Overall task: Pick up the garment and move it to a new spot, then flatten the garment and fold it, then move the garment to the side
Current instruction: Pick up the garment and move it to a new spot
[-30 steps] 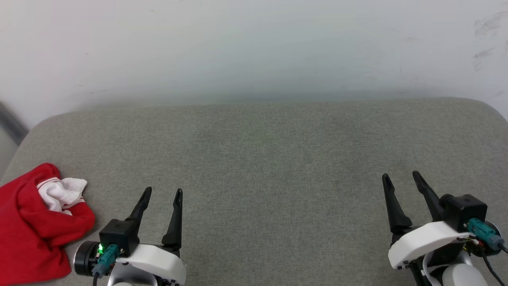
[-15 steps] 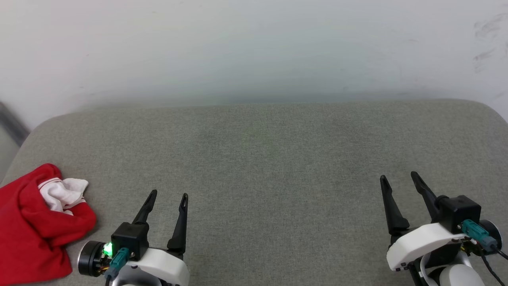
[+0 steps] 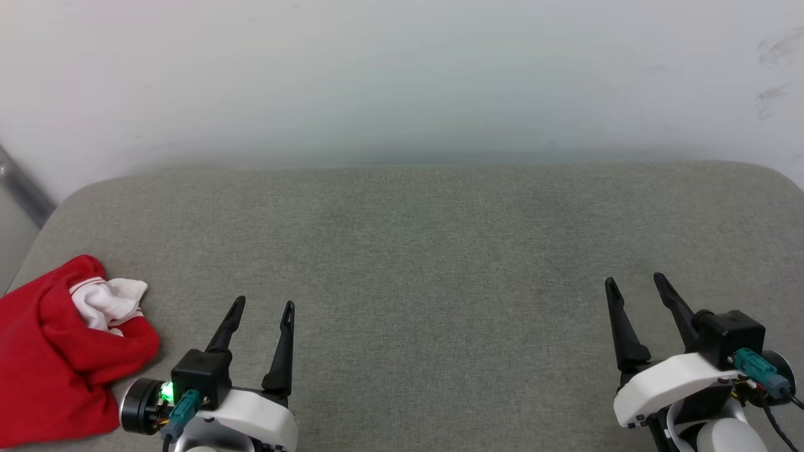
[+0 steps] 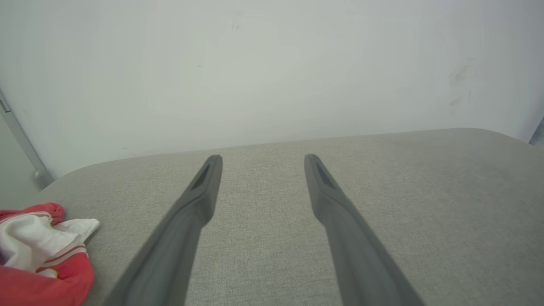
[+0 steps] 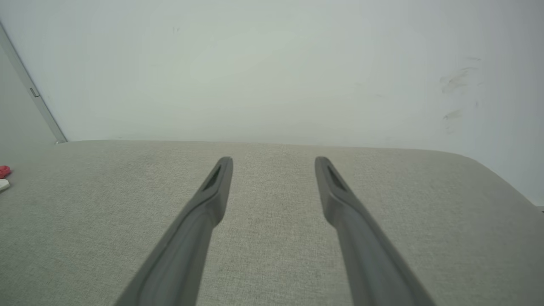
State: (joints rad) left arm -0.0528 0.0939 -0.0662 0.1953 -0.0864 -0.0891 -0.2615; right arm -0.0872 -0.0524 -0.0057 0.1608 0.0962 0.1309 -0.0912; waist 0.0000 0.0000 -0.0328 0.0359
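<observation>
The garment point(image 3: 63, 364) is located at the lower left of the head view, on the grey cushion point(image 3: 440, 263). It lies bunched in a loose red heap, with a fold of white cloth point(image 3: 110, 304) and striped trim exposed at its top. The heap is cut off by the left edge of the frame, so its full extent cannot be determined. No lettering is visible.

The left gripper point(image 3: 264, 302) is positioned just beside the garment, to its right, and is not touching it. Its jaws are spread wide and nothing is held between them. The right gripper point(image 3: 634, 279) is positioned at the lower right of the frame, well apart from the garment. Its jaws are likewise spread and hold nothing.

Both grippers are pointed toward the wall point(image 3: 402, 75). The spread jaws are judged to be a ready posture for the first pickup, which has not yet begun. The nearer left gripper is probably the one to be used. The broad bare centre of the cushion is judged suitable for laying the garment flat.
</observation>
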